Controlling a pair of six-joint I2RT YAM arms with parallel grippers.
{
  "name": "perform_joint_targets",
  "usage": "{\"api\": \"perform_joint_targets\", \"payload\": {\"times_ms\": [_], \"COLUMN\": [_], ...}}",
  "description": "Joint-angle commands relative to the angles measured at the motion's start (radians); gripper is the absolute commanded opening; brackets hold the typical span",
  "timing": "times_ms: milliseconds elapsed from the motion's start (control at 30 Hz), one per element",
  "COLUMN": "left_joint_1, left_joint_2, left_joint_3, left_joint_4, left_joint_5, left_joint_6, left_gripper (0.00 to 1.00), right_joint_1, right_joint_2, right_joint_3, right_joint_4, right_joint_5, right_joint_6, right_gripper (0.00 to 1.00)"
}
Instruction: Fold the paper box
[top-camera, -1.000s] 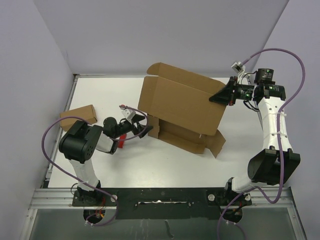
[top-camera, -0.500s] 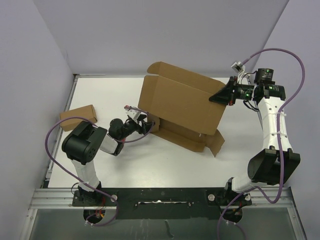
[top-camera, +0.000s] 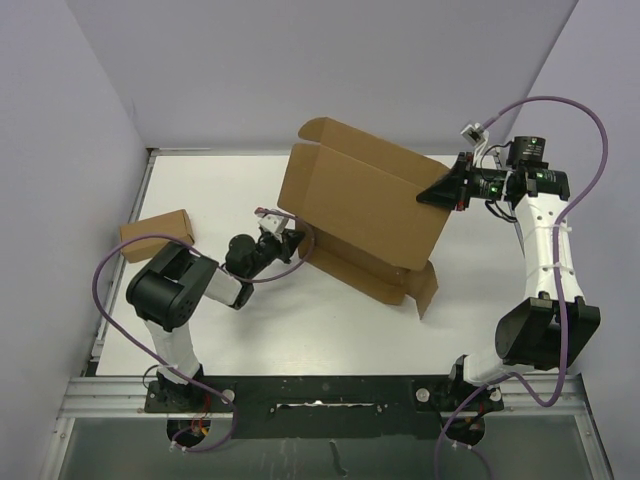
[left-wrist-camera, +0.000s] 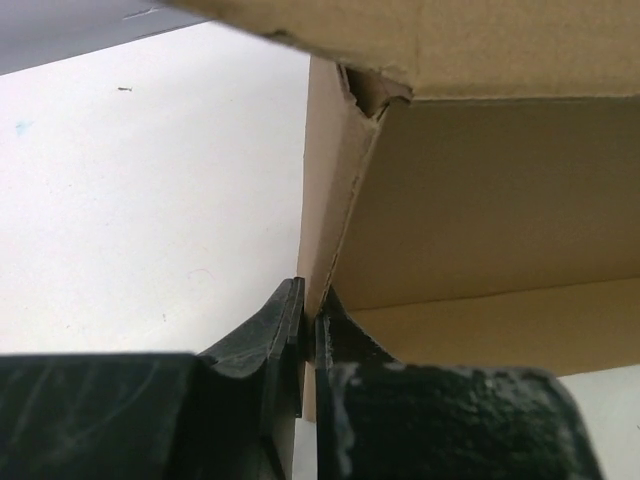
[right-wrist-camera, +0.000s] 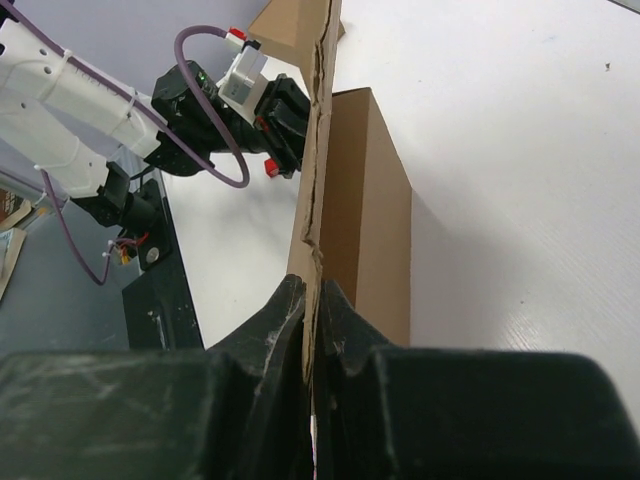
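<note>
The paper box (top-camera: 360, 205), a large brown cardboard mailer, stands half raised in the middle of the table with its big panel tilted up and its flaps open. My left gripper (top-camera: 297, 240) is shut on a side flap at the box's lower left; in the left wrist view the flap edge (left-wrist-camera: 325, 230) runs down between the closed jaws of that gripper (left-wrist-camera: 309, 305). My right gripper (top-camera: 432, 192) is shut on the panel's right corner; in the right wrist view the thin cardboard edge (right-wrist-camera: 320, 150) is pinched by this gripper (right-wrist-camera: 313, 300).
A much smaller brown cardboard box (top-camera: 157, 234) lies at the table's left edge, beside the left arm. White tabletop (top-camera: 220, 190) shows left of the paper box and in front of it. Purple walls close in the left, back and right sides.
My left gripper moved slightly toward the back, to the box's lower left flap and shut on it. The box's near flaps shifted slightly. The right gripper kept its hold and place.
</note>
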Motion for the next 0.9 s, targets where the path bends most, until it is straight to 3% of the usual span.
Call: {"api": "perform_joint_targets", "payload": {"times_ms": [0,267,433,867], "left_joint_1": [-0.023,-0.052,-0.058,-0.059], "left_joint_2": [-0.054,-0.105,-0.081,-0.012], "left_joint_3": [0.023,0.043,0.079,0.115], "left_joint_4": [-0.127,-0.21,-0.199,-0.109], "left_joint_5": [-0.129,-0.181,-0.181,-0.239], "left_joint_6": [0.018,0.055,0.048,0.022], "left_gripper": [0.0,0.0,0.2,0.3], "right_joint_1": [0.01,0.04,0.05,0.051], "right_joint_2": [0.008,0.019,0.022,0.017], "right_joint_3": [0.017,0.045,0.039,-0.004], "right_joint_4": [0.034,0.162,0.194,0.25], "right_joint_5": [0.005,0.026,0.02,0.014], "right_joint_6": [0.01,0.159,0.202,0.253], "right_gripper": [0.0,0.0,0.0,0.0]}}
